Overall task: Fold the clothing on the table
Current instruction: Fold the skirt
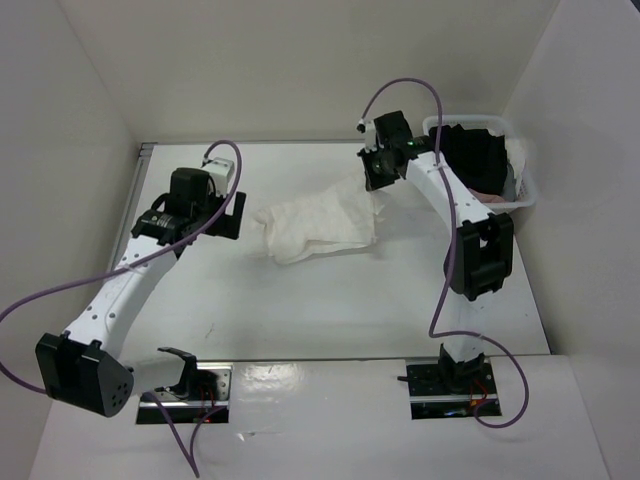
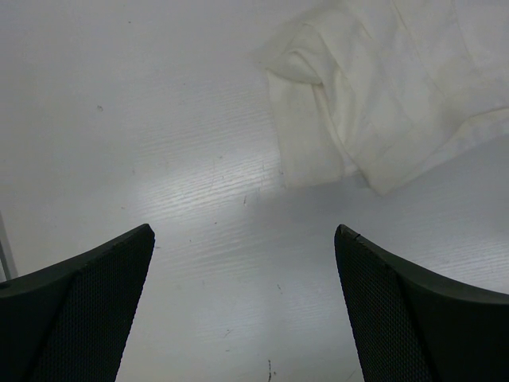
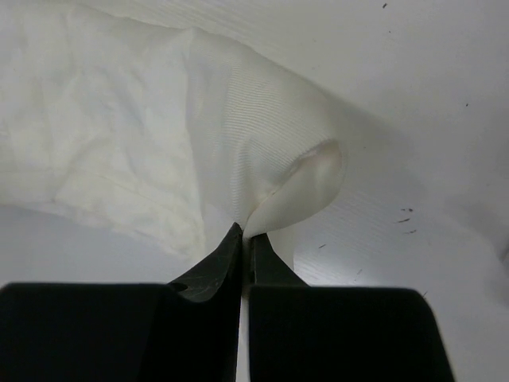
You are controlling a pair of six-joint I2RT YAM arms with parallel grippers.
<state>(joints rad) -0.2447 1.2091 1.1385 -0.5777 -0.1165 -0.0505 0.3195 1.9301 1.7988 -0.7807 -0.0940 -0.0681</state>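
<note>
Step in hand, by judgement: taking a first hold for a fold. Right end effector (image 3: pixel 245 231) clenched on a raised tuck of the clothing (image 1: pixel 322 225), at the garment's 3 o'clock edge in the top view. Thin, finely ribbed fabric puffed up just beyond the tips in the wrist view. Left end effector (image 2: pixel 244 232) released, spread wide, grasping nothing. Hangs over bare worktop (image 1: pixel 330 310) near the garment's 9 o'clock edge, close but not touching.

Clothing itself: white, rumpled, in a loose heap a little toward 12 o'clock from the middle of the worktop. Layers overlapping, nowhere near flat. Folding barely begun, at a guess.

Next, probably one of two moves: drawing the pinched edge up and across toward 9 o'clock, or first bringing the left side down onto the near corner to spread the cloth. Calls for a second hold at 9 o'clock before any pull, or likely to drag the whole heap along. Thin cloth, prone to slipping out of a small pinch, so worth a slow lift.

Surface: smooth white, faintly ridged, glossy under the light, with a few dark specks. Grey rail (image 1: pixel 141 160) along the 9 o'clock side. Clear plastic bin (image 1: pixel 527 188) at the 2 o'clock corner, holding a black garment (image 1: pixel 470 155) and a pink cloth (image 1: pixel 497 197). Plain white walls (image 1: pixel 300 60) on three sides. Purple cables (image 1: pixel 400 82) looping off both arms.
</note>
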